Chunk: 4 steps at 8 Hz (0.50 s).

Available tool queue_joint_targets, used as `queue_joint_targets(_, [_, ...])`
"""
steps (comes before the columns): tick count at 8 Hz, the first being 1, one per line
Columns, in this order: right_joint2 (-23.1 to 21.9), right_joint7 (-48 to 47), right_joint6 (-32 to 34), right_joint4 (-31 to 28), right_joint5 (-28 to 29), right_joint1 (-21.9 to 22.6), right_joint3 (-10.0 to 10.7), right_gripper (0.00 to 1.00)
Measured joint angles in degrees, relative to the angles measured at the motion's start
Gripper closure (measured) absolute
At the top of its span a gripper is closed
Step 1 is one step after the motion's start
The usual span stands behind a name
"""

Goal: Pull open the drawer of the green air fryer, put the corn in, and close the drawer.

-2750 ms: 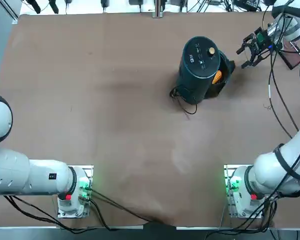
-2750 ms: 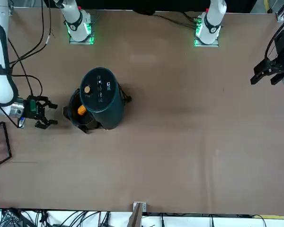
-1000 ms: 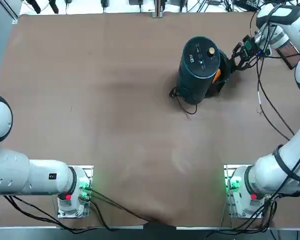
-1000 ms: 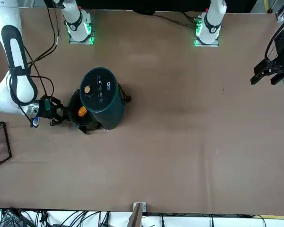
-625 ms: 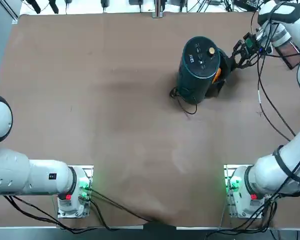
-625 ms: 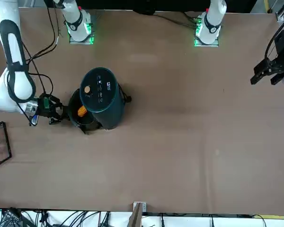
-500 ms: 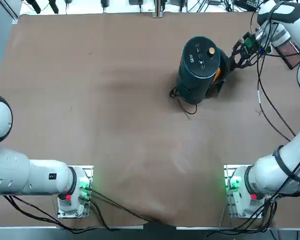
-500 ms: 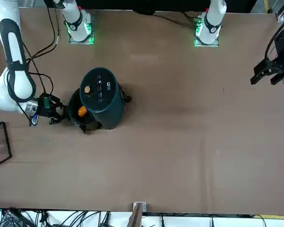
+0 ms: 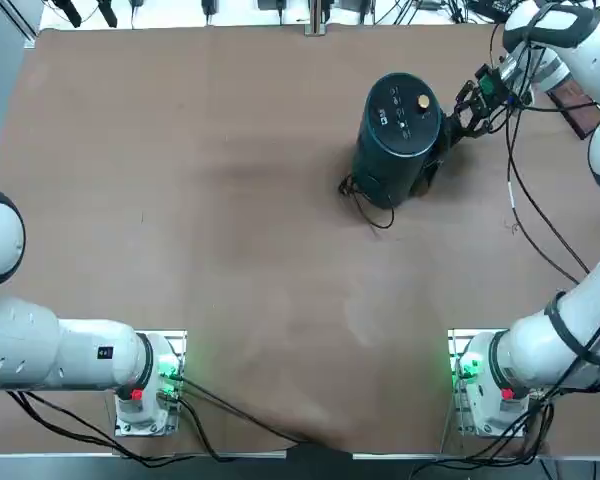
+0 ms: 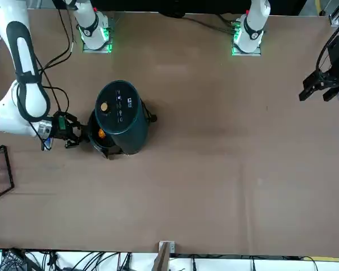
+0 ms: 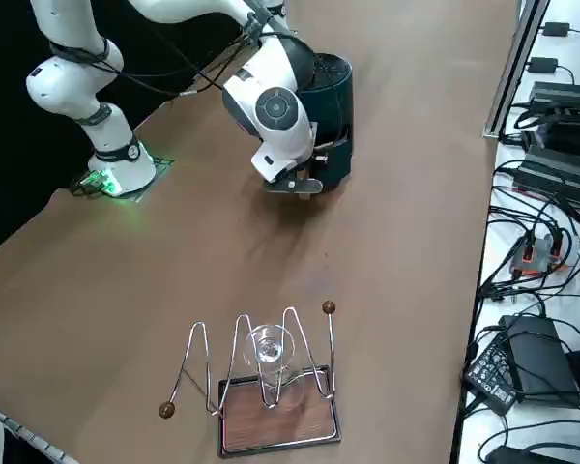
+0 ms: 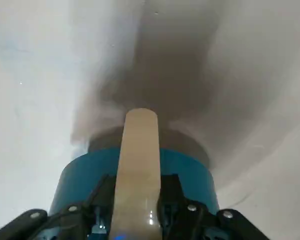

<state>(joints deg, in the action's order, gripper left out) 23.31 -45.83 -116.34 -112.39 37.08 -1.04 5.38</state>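
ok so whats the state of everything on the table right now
drawer: partly open, well out of the fryer
corn: inside the drawer, only a bit showing
green air fryer: upright, cord trailing on the table
right end effector: closed around the drawer handle
wire rack: upright, a glass in it

air fryer [image 9: 398, 135]: 1 | corn [image 10: 101, 134]: 1 (barely showing) | wire rack [image 11: 256, 382]: 1

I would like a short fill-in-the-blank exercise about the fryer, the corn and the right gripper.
1. The corn lies inside the ____.
2. The right gripper has its fingers around the ____.
3. The gold knob sits on the ____ of the green air fryer.

Missing words: drawer; handle; top
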Motion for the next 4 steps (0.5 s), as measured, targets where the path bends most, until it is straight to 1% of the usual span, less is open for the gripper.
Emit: queue_joint_targets(4, [0.0,0.0,-0.1,-0.5,0.0,0.0,0.0,0.54])
